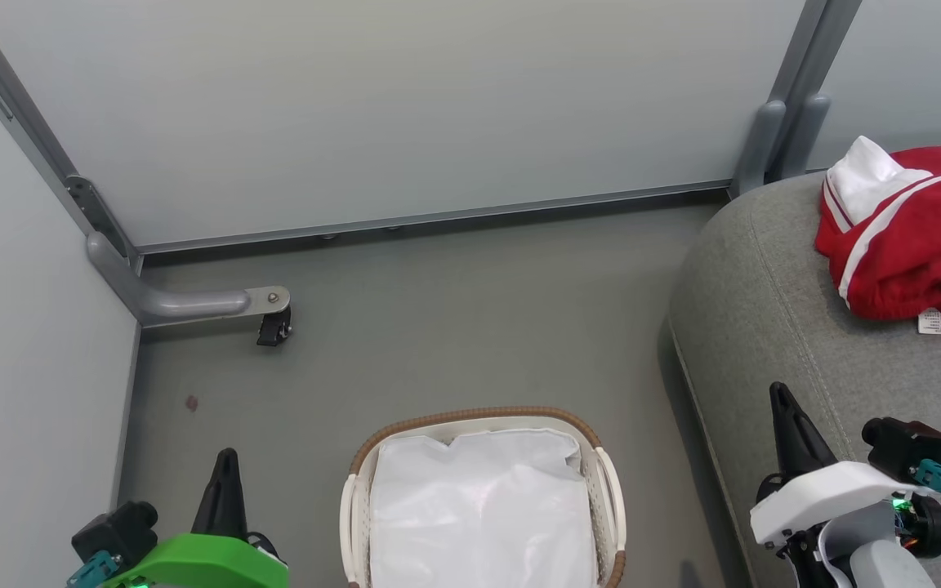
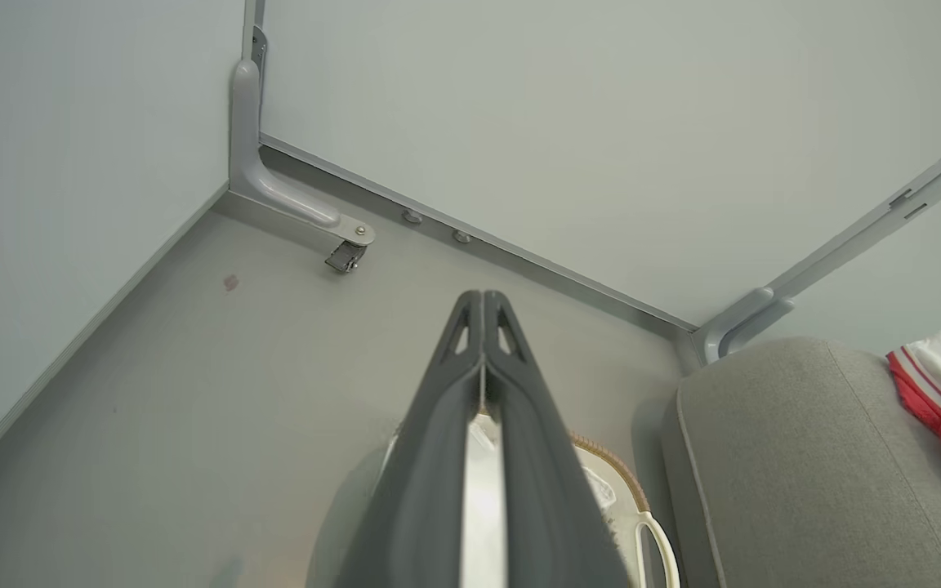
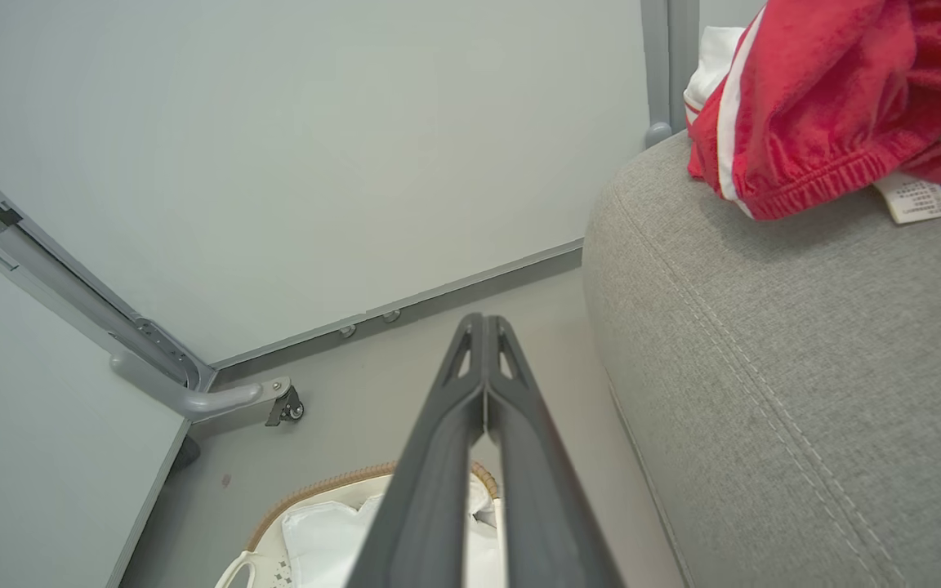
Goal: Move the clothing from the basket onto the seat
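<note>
Down at the bottom of the head view, the left tool (image 1: 225,469) pokes up at the lower left above its green housing. Its two dark fingers are pressed together into a single point and hold nothing. The left wrist view confirms it, with only a hairline seam between the fingers at the tip. At the lower right the right tool (image 1: 785,408) rises from a white housing, closed on nothing in the same way, and its tip shows against the near edge of the seat (image 1: 764,327).

Between the two tools, at bottom centre, the basket (image 1: 479,415) stands on the grey floor (image 1: 438,327). It has a brown woven rim and white perforated sides, and its white lining (image 1: 479,506) sits rumpled inside.

The grey upholstered seat takes up the right side of the frame, just beside the basket. The clothing (image 1: 912,237) lies on top of it in the upper right corner, well apart from the basket. It is a red bundle with a white panel and thin white stripes, and a small care label (image 1: 932,321) rests on the grey fabric at its lower edge.

Farther back on the left, a grey bracket foot (image 1: 185,302) with a small black caster (image 1: 273,329) stands where the pale wall panels (image 1: 397,106) meet.
</note>
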